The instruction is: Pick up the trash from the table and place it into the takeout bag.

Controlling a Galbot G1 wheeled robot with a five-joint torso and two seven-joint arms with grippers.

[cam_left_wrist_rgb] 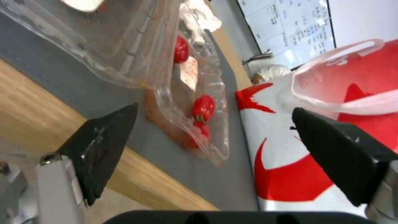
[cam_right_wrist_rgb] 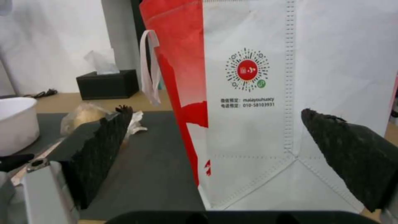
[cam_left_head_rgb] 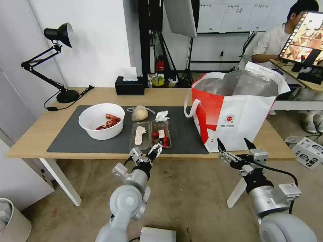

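Your left gripper (cam_left_head_rgb: 150, 152) is at the front edge of the table (cam_left_head_rgb: 30, 134), right by the near end of the clear plastic tray (cam_left_head_rgb: 150, 134). Its jaws are spread wide, and the left wrist view shows nothing between them; the tray (cam_left_wrist_rgb: 182, 93) with its red bits lies just past the fingertips on the dark mat (cam_left_head_rgb: 84, 137). Your right gripper (cam_left_head_rgb: 235, 144) hangs in front of the takeout bag (cam_left_head_rgb: 235, 114), close to its white side with the round red logo. Its jaws are spread wide too and hold nothing. The bag stands open at the right end of the table, and you can see its silver inside. The white bowl (cam_left_head_rgb: 101, 121) with red shell scraps sits on the left part of the mat. The small clear bag with the beige lump (cam_left_head_rgb: 139, 113) lies behind the tray, and the crumpled tissue (cam_left_head_rgb: 162, 116) lies just beside it, between the lump and the takeout bag. A black tissue box (cam_left_head_rgb: 130, 85) stands at the back of the table, and a black desk lamp (cam_left_head_rgb: 60, 60) stands at the far left corner.
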